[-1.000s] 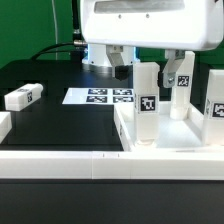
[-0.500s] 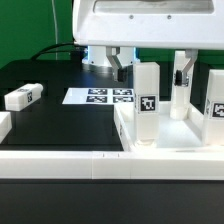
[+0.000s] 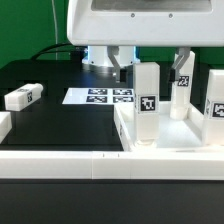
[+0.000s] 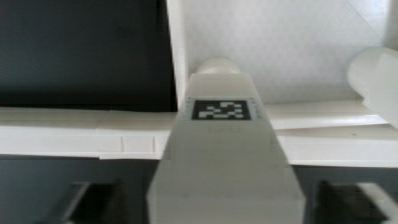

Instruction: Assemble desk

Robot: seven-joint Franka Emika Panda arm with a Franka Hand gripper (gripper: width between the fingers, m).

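Note:
The white desk top [image 3: 126,128] lies on the exterior view's right with three square legs standing upright on it. My gripper [image 3: 150,67] hangs over the nearest leg [image 3: 147,100], one dark finger [image 3: 122,68] on each side of its top. In the wrist view that leg [image 4: 222,160], with a tag on its face, fills the space between the fingers [image 4: 82,200] of my gripper [image 4: 217,202]. A narrow gap shows on each side, so the jaws are open and grip nothing. The other upright legs [image 3: 183,92] [image 3: 215,106] stand further right. A fourth leg [image 3: 22,97] lies loose at the left.
The marker board [image 3: 100,96] lies flat on the black table behind the desk top. A long low white rail [image 3: 80,162] runs along the front. The green wall and the arm's base [image 3: 100,58] are at the back.
The arm's white housing has turned. The finger on the right has moved slightly. The legs and desk top have not moved.

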